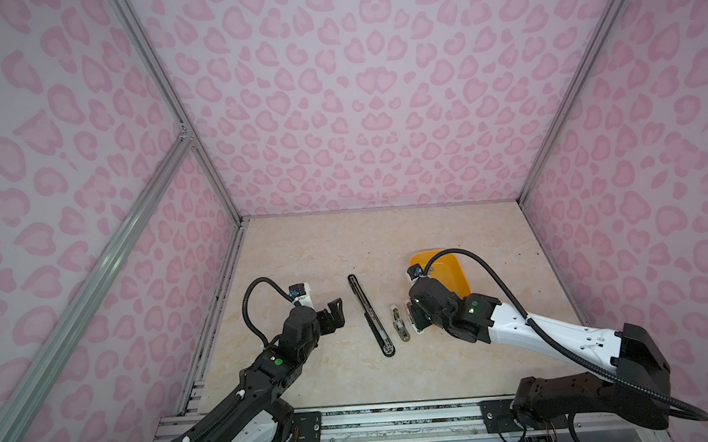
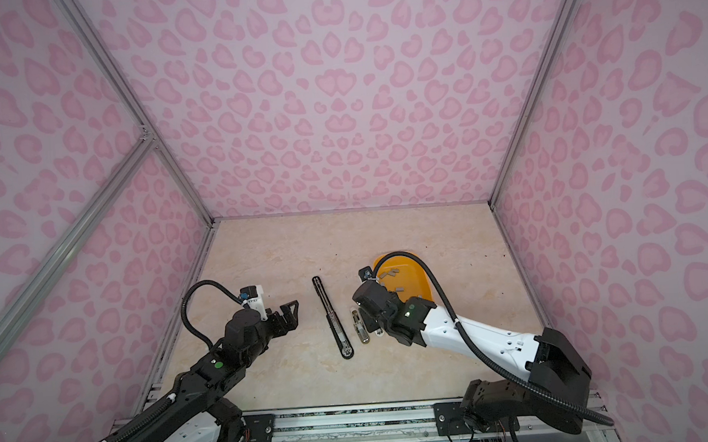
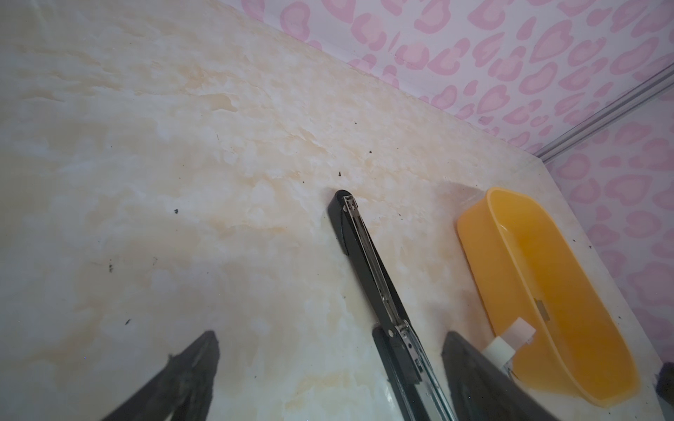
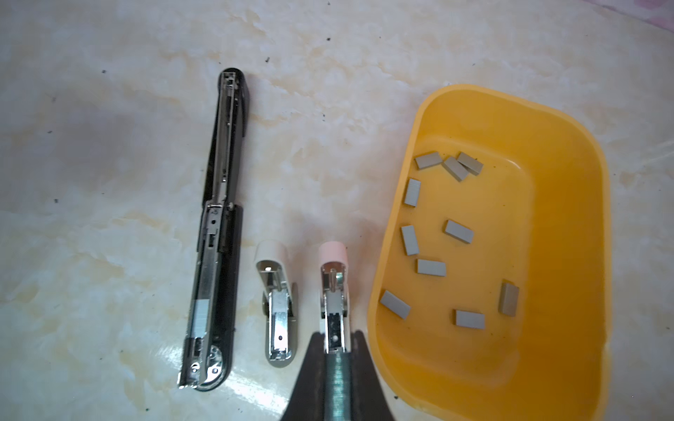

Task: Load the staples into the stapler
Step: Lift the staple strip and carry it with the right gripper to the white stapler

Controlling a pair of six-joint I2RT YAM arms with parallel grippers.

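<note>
Bench (image 4: 109, 153): marble-look top, dark specks scattered over it. Three staplers lay opened flat, side by side near its middle: one long black stapler (image 4: 219, 233), one small white stapler (image 4: 279, 310), one small pink stapler (image 4: 333, 288). One orange tray (image 4: 569, 237) sat just beside the pink one, toward the bench's right edge.

Staples (image 4: 458, 231): ten loose grey strips counted on the tray floor, three bunched at one end, the rest apart. An eleventh, the staple strip (image 4: 337, 379), was pinched edge-on in the right gripper (image 4: 337, 337), jaws narrow on it, its leading end at the rear of the pink stapler's open channel.

In both top views the right arm and its cable (image 1: 499, 287) covered most of the pink stapler and part of the tray.

Left gripper (image 1: 335, 312) hung with jaws wide, holding nothing, left of the black stapler and apart from it.
</note>
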